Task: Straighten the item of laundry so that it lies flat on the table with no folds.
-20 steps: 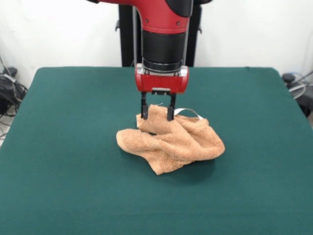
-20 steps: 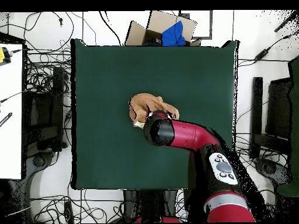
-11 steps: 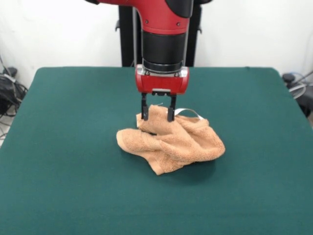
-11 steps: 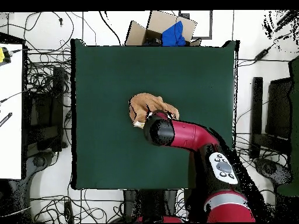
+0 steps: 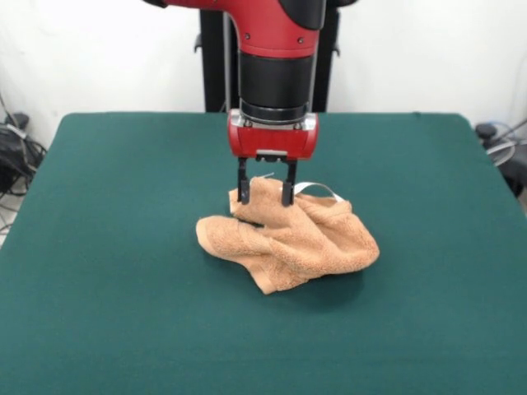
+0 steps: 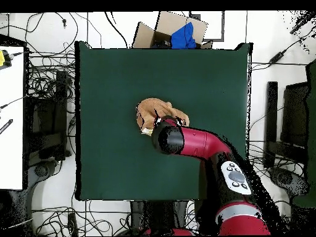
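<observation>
The arm [image 5: 276, 49] is showing a glossy red shell over a black cylindrical wrist section, ending in a red, silver-rimmed block that is carrying the gripper [image 5: 264, 193] with two thin black fingers [image 5: 242, 183], while overhead a white oval panel is marking its black link.

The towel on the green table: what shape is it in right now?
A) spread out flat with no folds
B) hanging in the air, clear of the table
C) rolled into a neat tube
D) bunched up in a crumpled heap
D: the towel sits in a rumpled, folded-over heap near the middle of the table, with the gripper at the heap's raised far edge, its fingers either side of a fold.
</observation>
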You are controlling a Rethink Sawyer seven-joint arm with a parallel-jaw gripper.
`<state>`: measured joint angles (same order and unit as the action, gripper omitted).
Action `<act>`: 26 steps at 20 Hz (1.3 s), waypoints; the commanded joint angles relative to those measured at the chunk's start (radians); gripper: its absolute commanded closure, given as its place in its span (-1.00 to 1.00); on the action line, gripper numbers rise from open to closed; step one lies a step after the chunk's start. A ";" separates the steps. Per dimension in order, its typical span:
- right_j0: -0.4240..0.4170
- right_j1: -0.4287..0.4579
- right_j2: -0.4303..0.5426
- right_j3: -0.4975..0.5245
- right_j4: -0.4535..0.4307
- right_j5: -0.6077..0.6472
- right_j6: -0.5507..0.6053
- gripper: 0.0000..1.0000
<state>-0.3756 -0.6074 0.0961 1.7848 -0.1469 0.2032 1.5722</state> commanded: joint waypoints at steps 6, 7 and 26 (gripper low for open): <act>0.007 0.007 0.088 0.050 -0.041 -0.053 0.111 -1.00; 0.007 0.008 0.086 0.048 -0.040 -0.053 0.114 -1.00; 0.030 0.015 0.040 0.045 -0.039 -0.055 0.130 -1.00</act>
<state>-0.3654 -0.6072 0.0959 1.7848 -0.1469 0.2024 1.5722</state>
